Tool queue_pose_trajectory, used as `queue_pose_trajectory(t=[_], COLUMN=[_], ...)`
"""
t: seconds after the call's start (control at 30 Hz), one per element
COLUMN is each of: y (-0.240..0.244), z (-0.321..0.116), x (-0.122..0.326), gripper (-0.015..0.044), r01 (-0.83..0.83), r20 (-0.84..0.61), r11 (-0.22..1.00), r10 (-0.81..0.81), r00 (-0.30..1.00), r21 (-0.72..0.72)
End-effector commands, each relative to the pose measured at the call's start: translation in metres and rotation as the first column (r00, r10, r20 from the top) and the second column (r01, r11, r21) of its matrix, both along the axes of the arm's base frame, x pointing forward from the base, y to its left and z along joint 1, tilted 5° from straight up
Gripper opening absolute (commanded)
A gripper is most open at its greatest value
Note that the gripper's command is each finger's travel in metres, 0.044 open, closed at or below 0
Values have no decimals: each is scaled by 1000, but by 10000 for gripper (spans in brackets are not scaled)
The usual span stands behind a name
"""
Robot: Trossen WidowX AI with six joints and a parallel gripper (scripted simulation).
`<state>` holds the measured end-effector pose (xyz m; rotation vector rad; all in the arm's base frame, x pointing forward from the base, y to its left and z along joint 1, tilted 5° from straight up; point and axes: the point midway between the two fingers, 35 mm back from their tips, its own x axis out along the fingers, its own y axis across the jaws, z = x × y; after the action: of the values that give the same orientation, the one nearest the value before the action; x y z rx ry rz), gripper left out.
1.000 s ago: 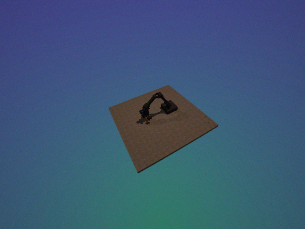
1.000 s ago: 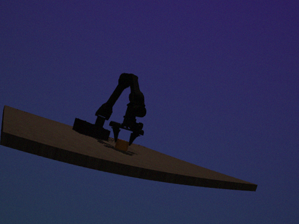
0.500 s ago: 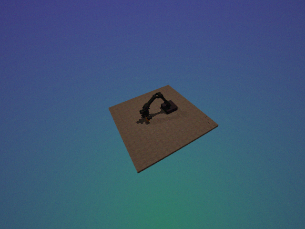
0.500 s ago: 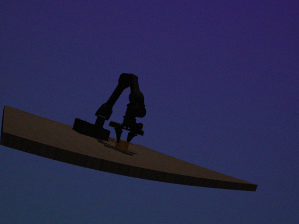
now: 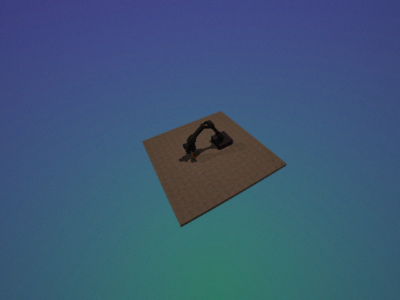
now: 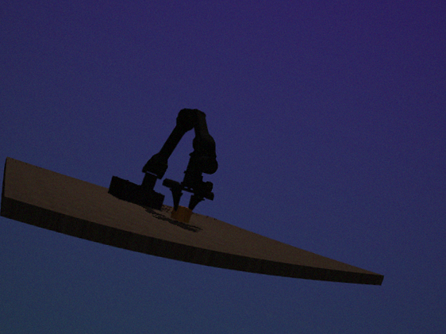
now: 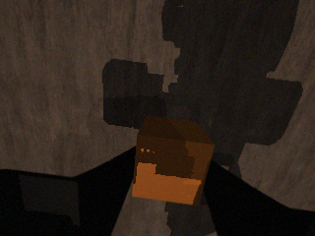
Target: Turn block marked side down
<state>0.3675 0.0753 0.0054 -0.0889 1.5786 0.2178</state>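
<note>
The orange block [image 5: 194, 155] [image 6: 180, 214] [image 7: 166, 172] is at the table top or just above it; the views do not show clearly which. The wrist view shows its upper face partly in shadow, with a darker side face towards the top of the view. No marking can be told apart for certain on the faces in view. My gripper [image 6: 183, 209] [image 7: 168, 155] points down and is shut on the block, with one dark finger against each of two opposite sides. The block's underside is hidden.
The wooden table [image 5: 213, 190] [image 6: 86, 212] has its edges well away from the block. The arm's dark base box [image 5: 221, 140] [image 6: 129, 191] stands behind the gripper. The arm's shadow falls around the block.
</note>
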Motion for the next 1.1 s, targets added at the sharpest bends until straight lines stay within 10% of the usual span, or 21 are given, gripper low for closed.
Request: queue_pose_trajectory(t=[0.0,1.07], y=[-1,0], z=[21,12], x=[5,5], gripper=[0,0], r01=[0,16], r20=[27,411], r11=[1000,996], r10=[0,-50], r00=[1000,910], r21=[3,85])
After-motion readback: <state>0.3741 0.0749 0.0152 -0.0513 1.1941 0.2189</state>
